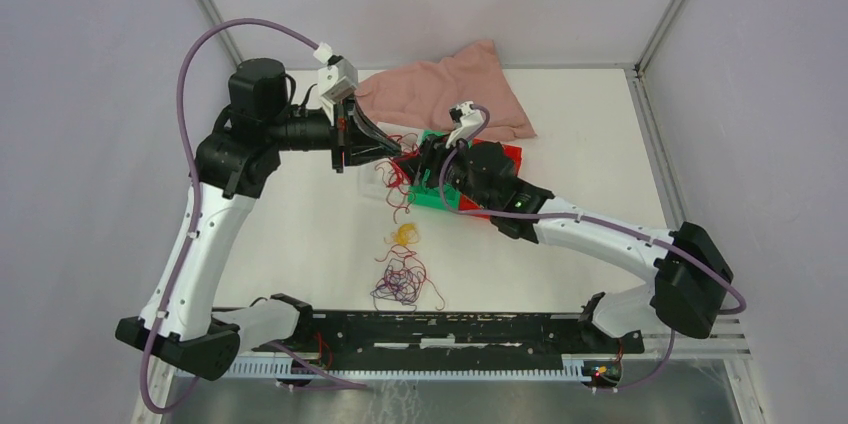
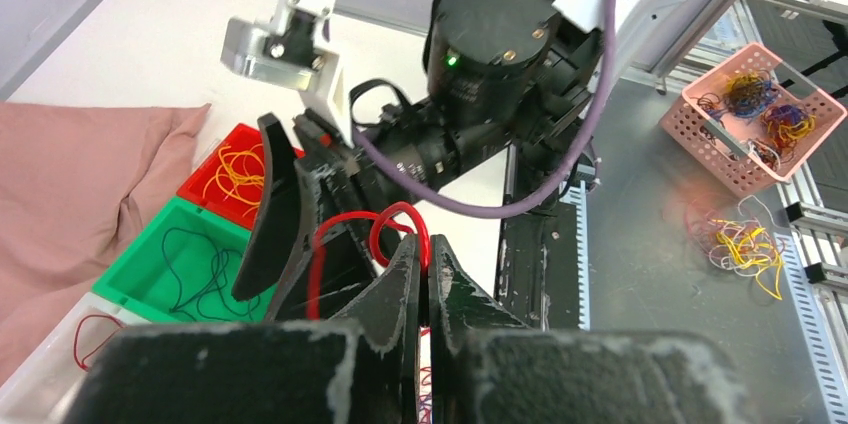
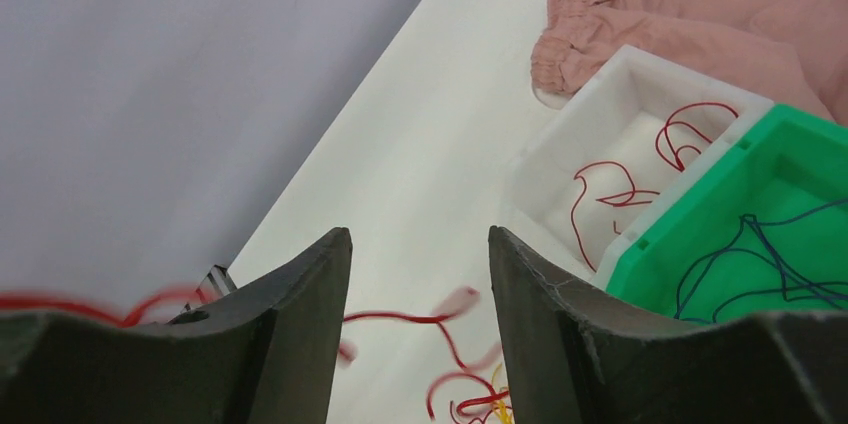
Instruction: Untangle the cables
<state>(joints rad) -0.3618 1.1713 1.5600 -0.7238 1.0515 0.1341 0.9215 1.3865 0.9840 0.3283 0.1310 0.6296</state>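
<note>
Red, purple and orange wire cables lie in a tangled clump toward the bench's near edge, with a small yellow curl just beyond. Further in, the left end effector is pinched tight on a red cable loop. The right end effector stands open with nothing between its jaws. Beyond them, the white plastic tray, green plastic bin and red plastic bin each hold a few separated strands. I'd say it's partly done, with the clump left to sort.
</note>
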